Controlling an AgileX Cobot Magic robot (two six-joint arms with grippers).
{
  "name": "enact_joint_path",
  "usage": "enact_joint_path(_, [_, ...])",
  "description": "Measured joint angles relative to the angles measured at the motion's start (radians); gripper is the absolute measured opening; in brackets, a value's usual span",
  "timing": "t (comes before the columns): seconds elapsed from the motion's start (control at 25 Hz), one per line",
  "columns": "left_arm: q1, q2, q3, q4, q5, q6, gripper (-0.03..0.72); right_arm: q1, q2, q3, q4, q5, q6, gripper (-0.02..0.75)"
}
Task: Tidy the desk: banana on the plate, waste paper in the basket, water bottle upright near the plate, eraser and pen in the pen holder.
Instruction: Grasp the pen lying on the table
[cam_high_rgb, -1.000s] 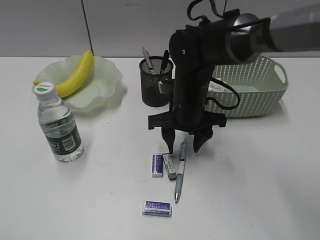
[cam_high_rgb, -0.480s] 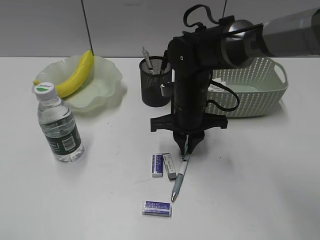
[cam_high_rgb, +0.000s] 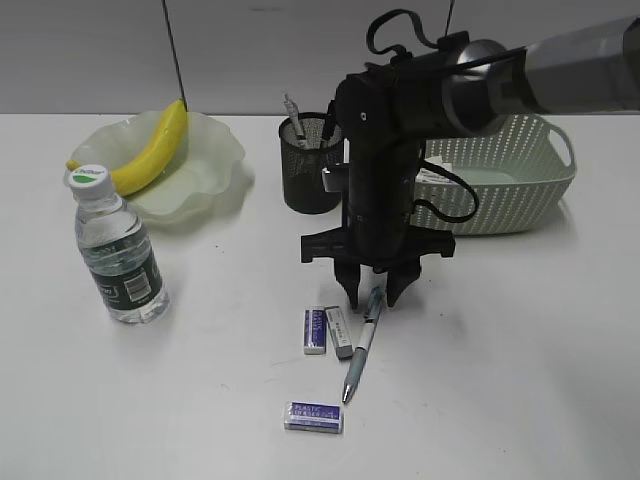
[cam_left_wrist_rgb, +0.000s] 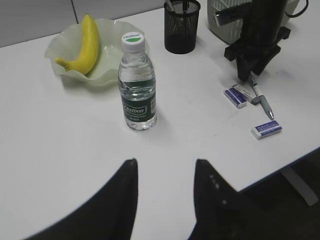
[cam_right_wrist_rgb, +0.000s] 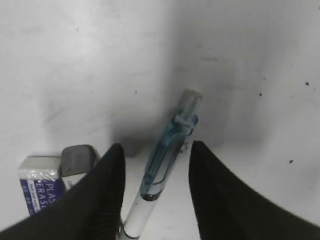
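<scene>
My right gripper (cam_high_rgb: 376, 296), wide a second ago and pinched shut half a second back, has parted again around the pen (cam_high_rgb: 362, 343), which now lies slightly shifted.

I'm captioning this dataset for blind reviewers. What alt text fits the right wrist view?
Two black gripper fingers straddle a clear, teal-tinted pen lying on the white desk, with a gap on each side. At lower left, beside the left finger, sit a white eraser with blue lettering and a grey-ended one.
</scene>
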Motion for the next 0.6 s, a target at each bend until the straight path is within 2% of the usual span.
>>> enact_joint_path(0.32, [0.000,0.000,0.000,0.000,0.000,0.000,0.282,0.000,0.031,-0.005,0.013,0.006,0.005,0.307])
enact_joint_path(0.4, [0.000,0.000,0.000,0.000,0.000,0.000,0.282,0.000,0.031,-0.005,0.015,0.009,0.005,0.230])
enact_joint_path(0.48, [0.000,0.000,0.000,0.000,0.000,0.000,0.282,0.000,0.031,-0.008,0.012,0.009,0.005,0.104])
enact_joint_path(0.6, [0.000,0.000,0.000,0.000,0.000,0.000,0.282,0.000,0.038,-0.041,-0.016,0.021,0.004,0.105])
